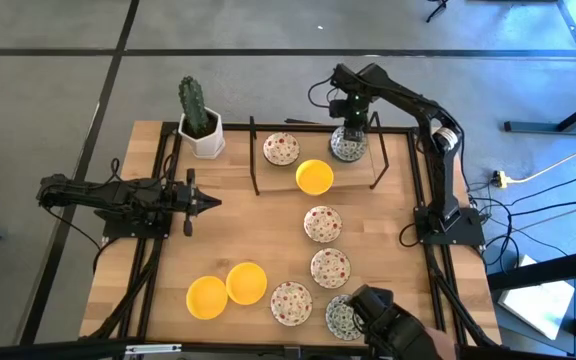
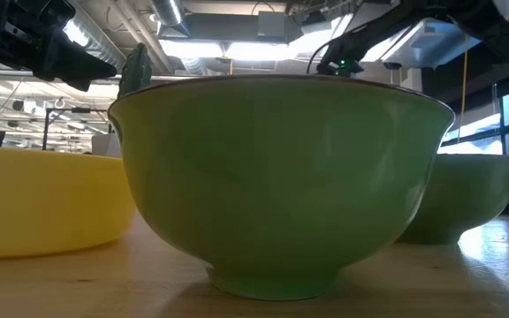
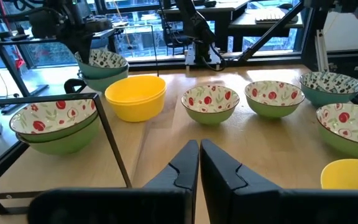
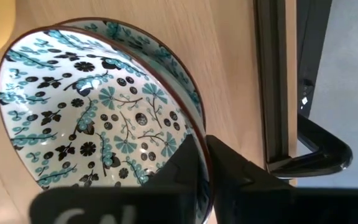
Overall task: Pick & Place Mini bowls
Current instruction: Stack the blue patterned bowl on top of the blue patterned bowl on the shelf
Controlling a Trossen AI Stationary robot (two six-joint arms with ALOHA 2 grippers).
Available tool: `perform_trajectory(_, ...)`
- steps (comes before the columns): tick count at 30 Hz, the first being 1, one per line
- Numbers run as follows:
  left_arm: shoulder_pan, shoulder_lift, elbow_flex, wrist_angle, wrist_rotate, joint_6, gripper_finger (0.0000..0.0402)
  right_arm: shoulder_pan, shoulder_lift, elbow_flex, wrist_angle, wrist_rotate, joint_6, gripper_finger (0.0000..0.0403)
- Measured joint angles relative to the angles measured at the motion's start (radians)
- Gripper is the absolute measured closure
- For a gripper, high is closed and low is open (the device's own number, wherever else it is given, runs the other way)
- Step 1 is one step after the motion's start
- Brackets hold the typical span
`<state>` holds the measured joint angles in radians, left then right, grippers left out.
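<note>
Several mini bowls lie on the wooden table: yellow ones (image 1: 314, 177) (image 1: 246, 283), red-floral ones (image 1: 322, 223) and a green-grey patterned one (image 1: 345, 317) near the near edge. My right gripper (image 1: 350, 133) stands at the far side over a green-grey patterned bowl (image 1: 349, 148), shut on it. That bowl (image 4: 98, 106) sits nested in a second bowl (image 4: 179, 68) inside the black wire frame. A red-floral stack (image 3: 55, 118) stands beside it. My left gripper (image 1: 211, 203) waits shut over the table's left part, touching nothing. My right gripper (image 4: 204, 162) holds the patterned bowl by its rim (image 4: 194, 134), on the side toward the table's far edge. One finger is inside the bowl and one outside. The fingers come from above, pointing down. The bowl rests nested in the bowl beneath it.
A black wire frame (image 1: 255, 160) spans the far middle of the table. A cactus in a white pot (image 1: 199, 125) stands at the far left corner. A dark shape (image 1: 393, 325) reaches in at the near edge beside the patterned bowl. Bare wood lies left of centre.
</note>
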<state>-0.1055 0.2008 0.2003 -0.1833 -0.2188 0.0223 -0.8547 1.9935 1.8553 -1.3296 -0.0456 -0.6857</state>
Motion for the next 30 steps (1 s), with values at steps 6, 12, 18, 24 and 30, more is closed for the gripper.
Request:
perform_trajectory(6,0.000,0.000,0.000,0.000,0.000,0.000,0.0391,0.000,0.002,0.000,0.016,0.000,0.004,0.0363)
perform_trajectory(12,0.000,0.000,0.000,0.000,0.000,0.000,0.0391,0.001,0.002,0.000,0.029,0.000,0.004,0.0348)
perform_trajectory(18,0.000,0.000,0.000,0.000,0.000,0.000,0.0391,0.005,0.002,0.000,0.031,0.000,0.004,0.0316)
perform_trajectory(24,0.000,0.000,0.000,0.000,0.000,0.000,0.0391,0.007,0.002,0.000,0.019,0.000,0.004,0.0276)
perform_trajectory(30,0.000,0.000,0.000,0.000,0.000,0.000,0.0391,0.007,0.002,0.000,0.008,0.000,0.028,0.0248)
